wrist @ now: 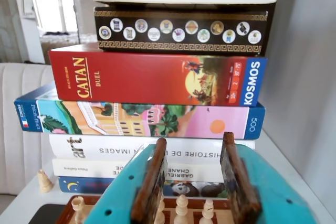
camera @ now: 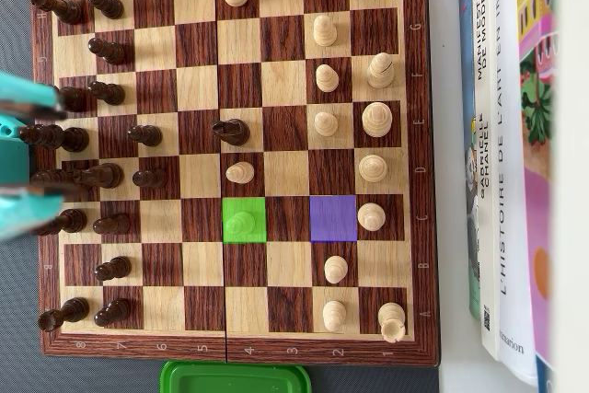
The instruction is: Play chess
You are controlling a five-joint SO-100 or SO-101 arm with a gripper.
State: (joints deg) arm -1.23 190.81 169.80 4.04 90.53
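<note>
In the overhead view a wooden chessboard (camera: 419,135) carries dark pieces (camera: 110,94) on its left side and white pieces (camera: 373,167) on its right. A white pawn (camera: 243,222) stands on a green-marked square. A purple-marked square (camera: 333,218) two squares to its right is empty. A dark knight (camera: 230,131) and a white pawn (camera: 240,172) stand mid-board. My teal gripper (camera: 41,152) hovers over the board's left edge above the dark pieces, open and empty. In the wrist view its brown-padded jaws (wrist: 195,140) stand apart, with white pieces (wrist: 181,203) seen between them.
A stack of books and board-game boxes (wrist: 157,80) stands just beyond the white side of the board, also seen in the overhead view (camera: 502,135). A green lid (camera: 235,377) lies at the board's bottom edge. One white piece (wrist: 44,181) stands off the board.
</note>
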